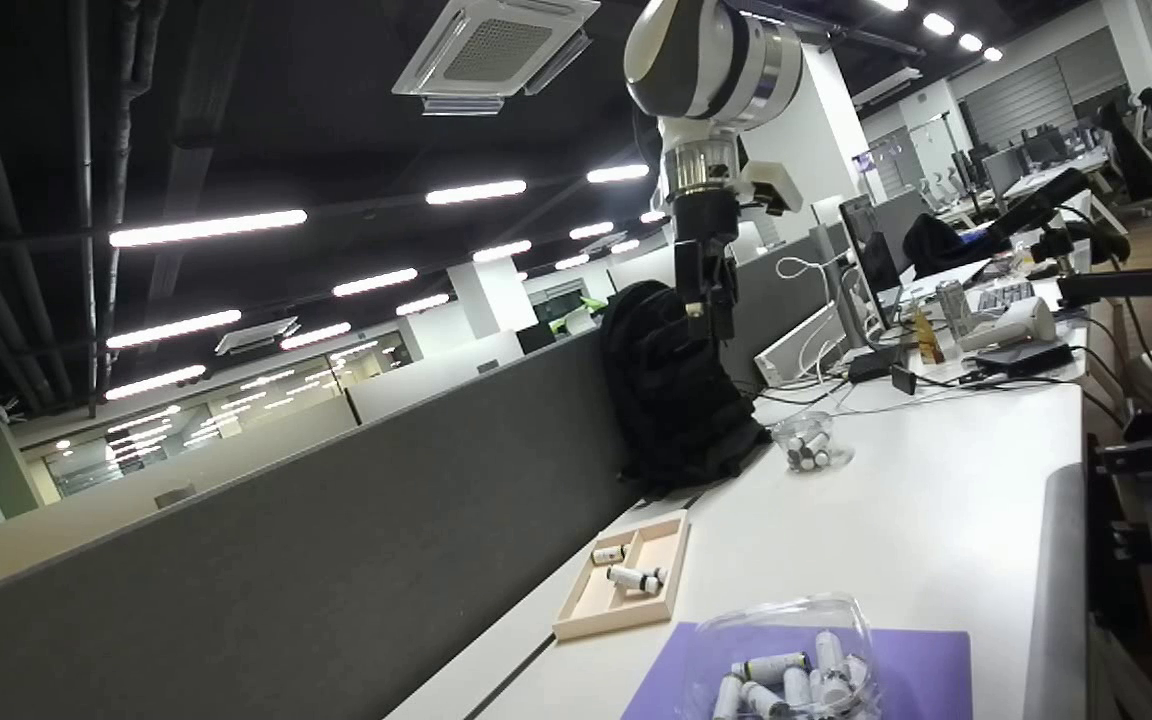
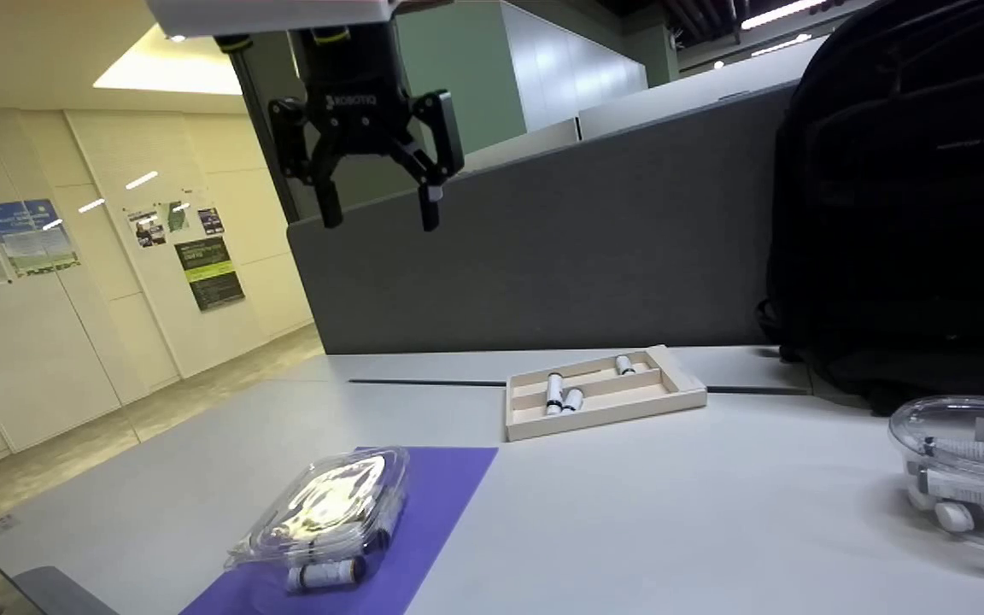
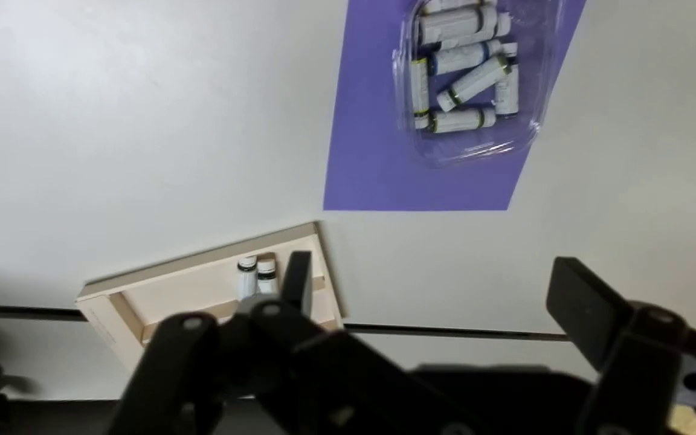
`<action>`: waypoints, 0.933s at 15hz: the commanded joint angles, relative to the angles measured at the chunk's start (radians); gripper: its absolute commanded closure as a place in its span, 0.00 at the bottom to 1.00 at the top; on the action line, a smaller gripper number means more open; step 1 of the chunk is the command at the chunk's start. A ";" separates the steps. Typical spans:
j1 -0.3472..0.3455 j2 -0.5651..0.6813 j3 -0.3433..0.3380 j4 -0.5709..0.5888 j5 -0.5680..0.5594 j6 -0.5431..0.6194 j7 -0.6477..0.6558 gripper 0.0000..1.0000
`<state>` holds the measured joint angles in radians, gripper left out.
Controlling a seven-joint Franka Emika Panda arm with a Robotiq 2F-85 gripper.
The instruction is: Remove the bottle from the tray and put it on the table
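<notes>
The tan tray (image 1: pixel 616 622) lies on the white table (image 1: pixel 896 530) near the partition; it also shows in an exterior view (image 2: pixel 607 418) and at the lower left of the wrist view (image 3: pixel 203 260). Two small white bottles lie side by side in one compartment, a longer-looking one (image 2: pixel 554 393) and another (image 2: pixel 573 400); both show in the wrist view (image 3: pixel 247 278). A third bottle (image 2: pixel 624 365) lies in the rear compartment and is hidden in the wrist view. My gripper (image 2: pixel 381 215) is open and empty, high above the table. In the wrist view its left finger (image 3: pixel 432 263) covers part of the tray.
A purple mat (image 3: pixel 372 169) bears a clear plastic box (image 2: pixel 330 504) holding several bottles. A round clear tub (image 2: pixel 970 418) with bottles stands on the table. A black backpack (image 1: pixel 676 400) leans against the dark grey partition (image 1: pixel 336 580). Cables and a monitor occupy the table's far end.
</notes>
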<state>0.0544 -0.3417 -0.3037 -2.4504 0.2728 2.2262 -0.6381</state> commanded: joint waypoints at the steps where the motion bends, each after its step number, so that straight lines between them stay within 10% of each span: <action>1: -0.037 0.166 0.047 0.066 -0.023 0.111 0.031 0.00; 14: -0.178 0.826 0.322 0.507 -0.017 0.511 0.015 0.00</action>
<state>-0.0614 0.3650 -0.0445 -2.0844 0.2770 2.6987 -0.6410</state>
